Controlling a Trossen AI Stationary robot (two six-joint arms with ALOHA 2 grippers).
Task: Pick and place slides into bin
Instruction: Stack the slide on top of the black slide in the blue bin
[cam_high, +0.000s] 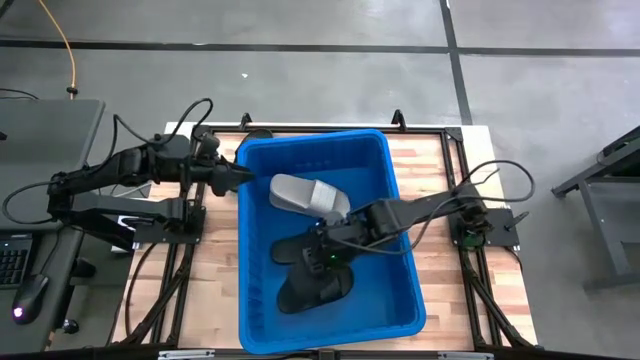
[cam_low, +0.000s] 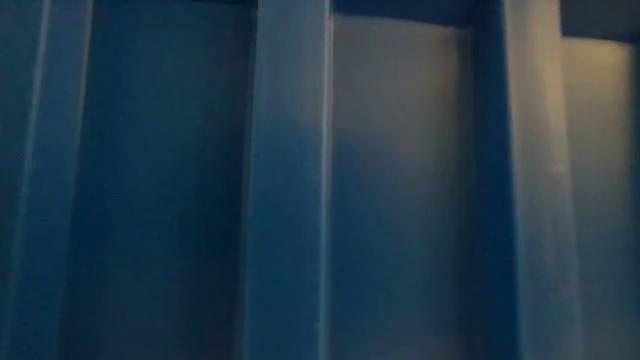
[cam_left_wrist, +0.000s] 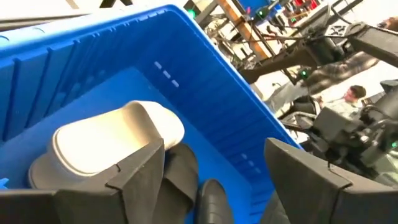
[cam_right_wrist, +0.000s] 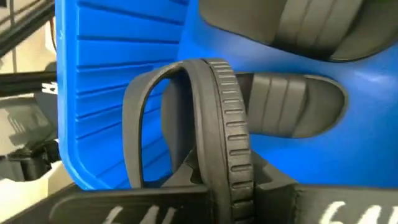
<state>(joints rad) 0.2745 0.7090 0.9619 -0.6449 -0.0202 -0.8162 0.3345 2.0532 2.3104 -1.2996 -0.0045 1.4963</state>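
The blue bin (cam_high: 400, 200) stands mid-table and fills the low view (cam_low: 290, 180). A light grey slide (cam_high: 305, 195) lies on the bin floor at its far left and also shows in the left wrist view (cam_left_wrist: 106, 146). Black slides (cam_high: 315, 285) lie nearer the front. My right gripper (cam_high: 325, 240) reaches into the bin from the right and is shut on a black slide (cam_right_wrist: 211, 124). My left gripper (cam_high: 240, 178) hovers open and empty at the bin's left rim, its fingers (cam_left_wrist: 137, 174) wide apart. My right gripper pinches the black slide by its sole (cam_right_wrist: 233, 165) between the two fingers. The fingers come slanting down from the table's right. The slide stands on edge, with its ribbed sole rim toward the camera and its strap (cam_right_wrist: 137, 118) arching off to one side. Whether it is clear of the bin floor I cannot tell.
Two more black slides (cam_right_wrist: 298, 102) lie on the bin floor beyond the held one. The wooden table top (cam_high: 430, 160) shows on both sides of the bin. A person (cam_left_wrist: 354, 93) and equipment show in the room beyond the table.
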